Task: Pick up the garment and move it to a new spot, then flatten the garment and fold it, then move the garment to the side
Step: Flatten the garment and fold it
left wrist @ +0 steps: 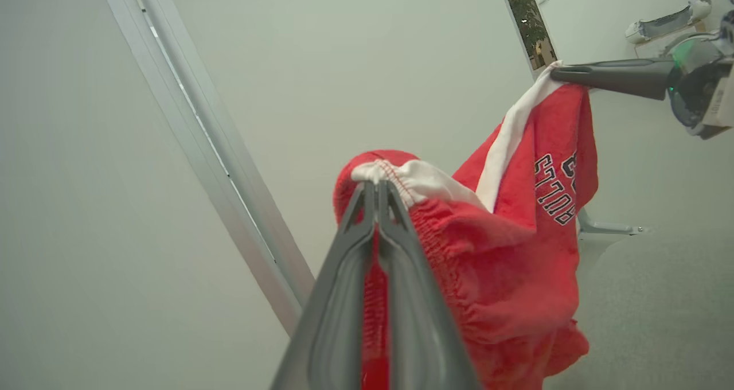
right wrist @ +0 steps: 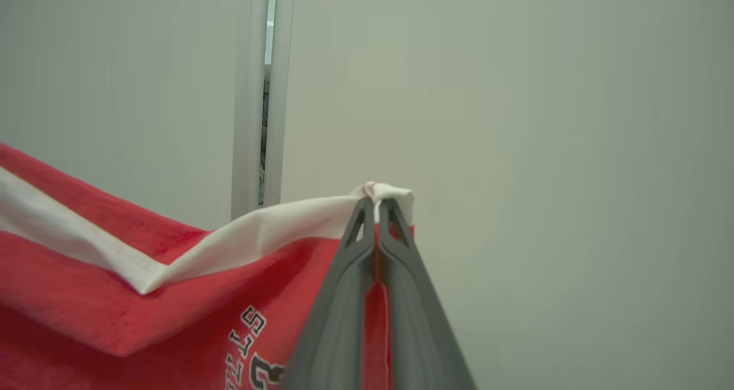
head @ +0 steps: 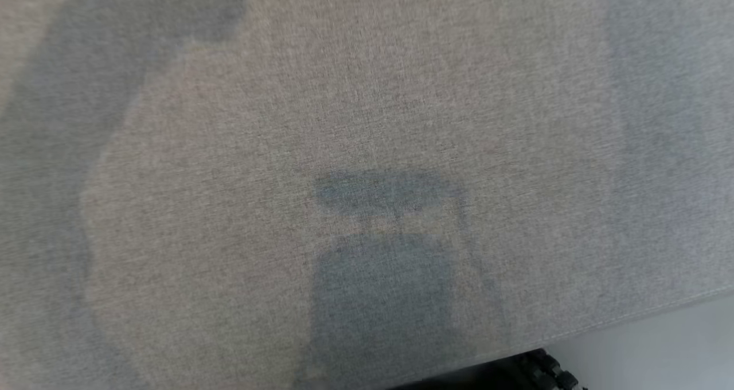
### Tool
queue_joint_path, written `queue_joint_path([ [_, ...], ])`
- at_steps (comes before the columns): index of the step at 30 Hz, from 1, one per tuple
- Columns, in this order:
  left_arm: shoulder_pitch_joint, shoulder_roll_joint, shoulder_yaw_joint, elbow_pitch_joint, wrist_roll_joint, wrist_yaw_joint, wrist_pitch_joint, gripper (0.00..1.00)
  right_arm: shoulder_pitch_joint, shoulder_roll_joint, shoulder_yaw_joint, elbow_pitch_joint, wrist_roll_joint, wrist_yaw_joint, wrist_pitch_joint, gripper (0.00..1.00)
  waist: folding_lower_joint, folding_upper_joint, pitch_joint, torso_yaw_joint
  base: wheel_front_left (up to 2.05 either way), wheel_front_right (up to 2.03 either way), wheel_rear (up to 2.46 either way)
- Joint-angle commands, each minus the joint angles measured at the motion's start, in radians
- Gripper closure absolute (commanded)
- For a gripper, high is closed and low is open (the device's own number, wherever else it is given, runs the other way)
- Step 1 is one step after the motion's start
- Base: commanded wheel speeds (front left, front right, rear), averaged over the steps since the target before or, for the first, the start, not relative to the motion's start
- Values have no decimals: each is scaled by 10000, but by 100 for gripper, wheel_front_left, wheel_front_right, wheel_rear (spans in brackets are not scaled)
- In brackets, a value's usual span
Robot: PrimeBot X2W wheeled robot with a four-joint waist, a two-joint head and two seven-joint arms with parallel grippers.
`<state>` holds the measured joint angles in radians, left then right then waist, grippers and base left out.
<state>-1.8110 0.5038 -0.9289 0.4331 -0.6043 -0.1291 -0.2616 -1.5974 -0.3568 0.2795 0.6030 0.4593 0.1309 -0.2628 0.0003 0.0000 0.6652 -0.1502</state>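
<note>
Now the grey cloth surface [head: 367, 92] lies wide under the head. The red garment [left wrist: 504, 264] hangs in the air between both arms, its white band [right wrist: 258, 229] running left to right. The left gripper [left wrist: 377, 189] pinches one end and the right gripper [right wrist: 375, 203] the other, so I think both must lower together.

Below us the grey fabric surface [head: 367, 92] lies open, edge at lower right. The red garment [left wrist: 504, 252] spans the gap between our left gripper [left wrist: 375, 186] and right gripper [right wrist: 375, 203]. The wall [left wrist: 344, 63] and metal frame strip [left wrist: 200, 126] stand beyond.
</note>
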Motion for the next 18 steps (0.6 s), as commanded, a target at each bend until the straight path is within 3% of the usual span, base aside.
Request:
queue_joint_path([
  [1,850,98,182,-141,257,-16,-20,100,598,-43,171,-162,-2,-3,-30,100,-3,0,1627,-159,0,0,0],
  [10,4345,214,745,-2047,255,-15,-34,100,3694,-1263,860,-1535,835,-8,-37,100,-3,0,1086,329,0,0,0],
  [12,4774,322,685,-2323,223,-16,-34,100,4129,-1475,763,-1769,1008,-8,-39,100,-3,0,931,359,0,0,0],
  [18,7342,768,537,-3518,416,-16,-35,100,7321,-2150,206,-2921,1617,-8,-37,100,-3,0,-213,556,0,0,0],
])
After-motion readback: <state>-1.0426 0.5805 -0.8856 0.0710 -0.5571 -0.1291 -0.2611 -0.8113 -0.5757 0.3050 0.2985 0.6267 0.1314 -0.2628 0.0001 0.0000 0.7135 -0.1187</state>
